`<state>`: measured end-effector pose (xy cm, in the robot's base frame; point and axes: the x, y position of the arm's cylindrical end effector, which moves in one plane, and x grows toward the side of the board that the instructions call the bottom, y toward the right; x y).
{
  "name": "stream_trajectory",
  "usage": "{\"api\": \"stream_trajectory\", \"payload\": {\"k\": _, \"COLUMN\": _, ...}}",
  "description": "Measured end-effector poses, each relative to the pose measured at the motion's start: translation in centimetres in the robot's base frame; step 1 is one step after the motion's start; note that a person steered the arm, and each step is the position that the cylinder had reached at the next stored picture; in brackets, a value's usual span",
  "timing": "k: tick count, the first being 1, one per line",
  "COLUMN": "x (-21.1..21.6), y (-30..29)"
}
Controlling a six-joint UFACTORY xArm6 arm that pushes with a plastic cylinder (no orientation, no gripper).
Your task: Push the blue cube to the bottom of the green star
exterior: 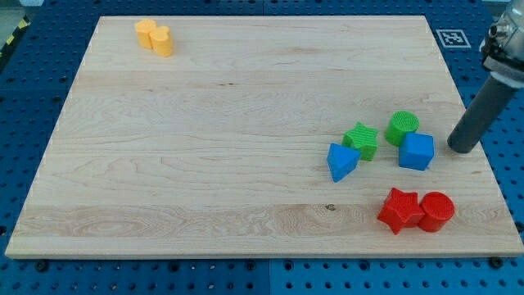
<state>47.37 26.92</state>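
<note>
Yellow pair (155,37) — red pair (416,211), blue triangle (341,161)

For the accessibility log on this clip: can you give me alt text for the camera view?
My tip rests on a wooden board just right of the blue cube. The green star lies left of the cube, with a green cylinder, a blue triangular block, a red star and red cylinder nearby; two yellow blocks sit top left.
</note>
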Motion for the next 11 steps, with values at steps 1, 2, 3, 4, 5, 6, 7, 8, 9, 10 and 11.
{"api": "stream_trajectory", "payload": {"k": 1, "x": -2.9, "y": 0.0}}
{"api": "stream_trajectory", "payload": {"k": 2, "x": -1.2, "y": -2.8}}
{"api": "stream_trajectory", "payload": {"k": 3, "x": 0.2, "y": -3.1}}
{"api": "stream_trajectory", "payload": {"k": 4, "x": 2.1, "y": -4.2}}
{"api": "stream_trajectory", "payload": {"k": 5, "x": 3.1, "y": -9.0}}
{"api": "stream_trajectory", "payload": {"k": 6, "x": 3.0, "y": -9.4}}
{"api": "stream_trajectory", "payload": {"k": 7, "x": 3.0, "y": -9.2}}
{"api": "stream_trajectory", "payload": {"k": 8, "x": 3.3, "y": -9.4}}
{"api": "stream_trajectory", "payload": {"k": 9, "x": 3.5, "y": -12.1}}
{"api": "stream_trajectory", "payload": {"k": 10, "x": 3.7, "y": -12.9}}
{"api": "stream_trajectory", "payload": {"k": 11, "x": 4.1, "y": -16.0}}
